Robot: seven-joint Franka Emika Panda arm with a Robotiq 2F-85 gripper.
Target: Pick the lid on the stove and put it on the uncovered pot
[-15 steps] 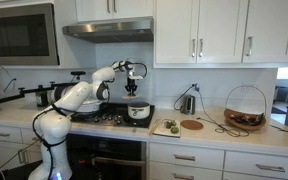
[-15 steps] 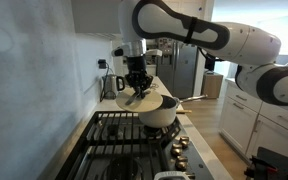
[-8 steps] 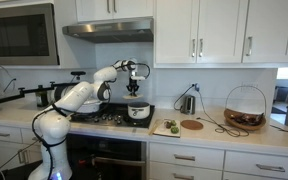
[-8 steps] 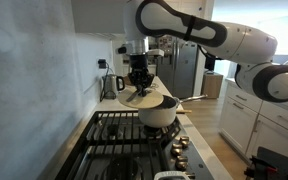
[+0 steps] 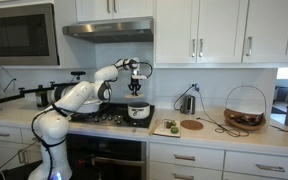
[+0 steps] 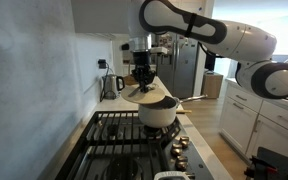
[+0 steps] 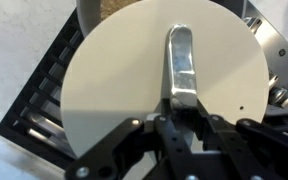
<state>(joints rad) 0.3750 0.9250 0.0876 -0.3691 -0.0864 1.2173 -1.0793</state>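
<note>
My gripper [image 7: 181, 103] is shut on the metal handle of the lid [image 7: 124, 90], a round cream-white disc that fills the wrist view. In both exterior views the gripper [image 6: 142, 82] [image 5: 136, 87] holds the lid [image 6: 141, 96] tilted in the air, just above and slightly behind the uncovered pot [image 6: 158, 112] [image 5: 138, 112]. That pot is small, cream-white, with a dark rim, and stands on the stove [image 6: 129, 145] [image 5: 104, 118]. The lid is apart from the pot's rim. The lid hides part of the pot in the wrist view.
Dark grates [image 7: 44, 85] lie below the lid. A wall [image 6: 34, 80] runs beside the stove. A kettle [image 6: 108, 86] stands behind it. On the counter are a green item [image 5: 170, 127], a round board [image 5: 191, 125], a kettle [image 5: 188, 103] and a wire basket [image 5: 245, 108]. A range hood [image 5: 107, 32] hangs overhead.
The gripper with the lid has moved a little sideways toward the uncovered pot and slightly higher. The pot has not moved.
</note>
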